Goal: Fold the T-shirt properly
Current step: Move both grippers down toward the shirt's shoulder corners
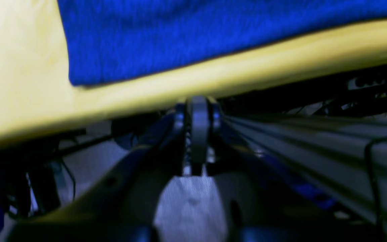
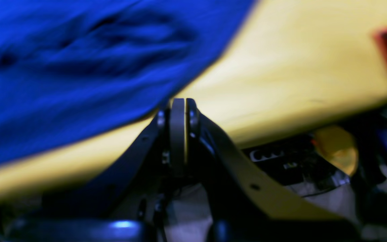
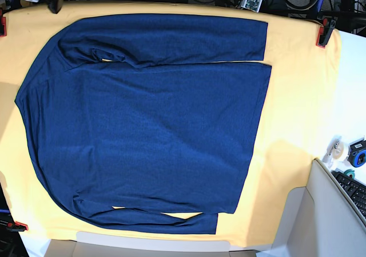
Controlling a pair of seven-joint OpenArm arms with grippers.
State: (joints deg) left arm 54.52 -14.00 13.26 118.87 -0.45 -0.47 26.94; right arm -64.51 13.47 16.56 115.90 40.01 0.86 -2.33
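Wrist views show each pincer, left (image 1: 198, 111) and right (image 2: 179, 112), pressed together, just short of the T-shirt (image 3: 148, 119).

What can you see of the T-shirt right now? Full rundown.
The T-shirt is a plain dark navy knit with long sleeves and no print. It lies spread flat on the pale yellow cloth, shoulders toward the base view's left, hem to its right. One sleeve runs along the top edge, the other along the bottom, both laid alongside the body. There are small wrinkles near the upper shoulder. Neither pincer touches it; both look shut, near the table edge.
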